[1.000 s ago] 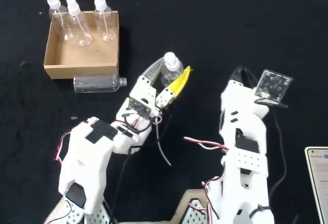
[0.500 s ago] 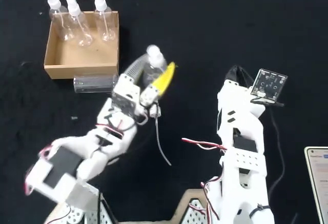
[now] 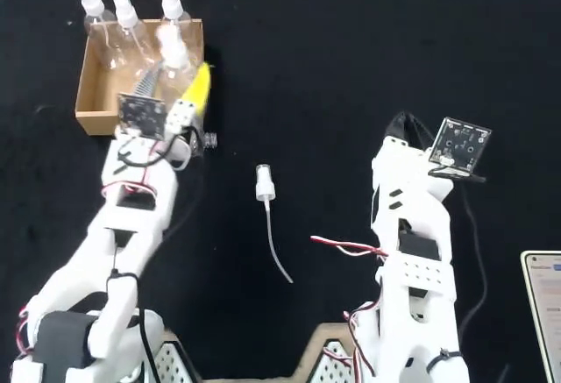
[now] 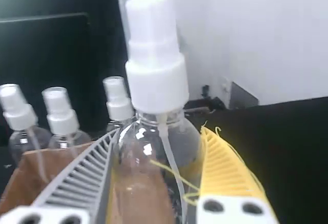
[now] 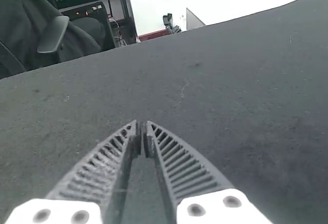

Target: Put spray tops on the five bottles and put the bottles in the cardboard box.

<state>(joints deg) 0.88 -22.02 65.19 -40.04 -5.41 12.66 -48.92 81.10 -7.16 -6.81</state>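
Spray bottle (image 3: pixel 173 52), clear and with its white top already on, is gripped upright between the grey finger and the yellow finger of the left gripper (image 3: pixel 180 74). It is held over the right part of the cardboard box (image 3: pixel 95 122), near the right wall; whether its base touches the box floor cannot be told. In the left wrist view the two fingers press on both sides of the bottle body, and the thin tube goes down inside it.

Three other capped bottles (image 3: pixel 125 22) stand in a row at the far side of the box and lean on its far wall. The fifth bottle (image 3: pixel 208 140) lies on its side on the black table (image 3: pixel 351 67), just in front of the box. The left arm covers most of it; its open neck, without a top, is visible beside the arm.

One loose spray top (image 3: pixel 265 184) lies on the table between the two arms, well apart from the box, with its long tube pointing toward the near edge.

The right gripper (image 5: pixel 142 134) has its fingers closed together with nothing between them, over the table on the right side.
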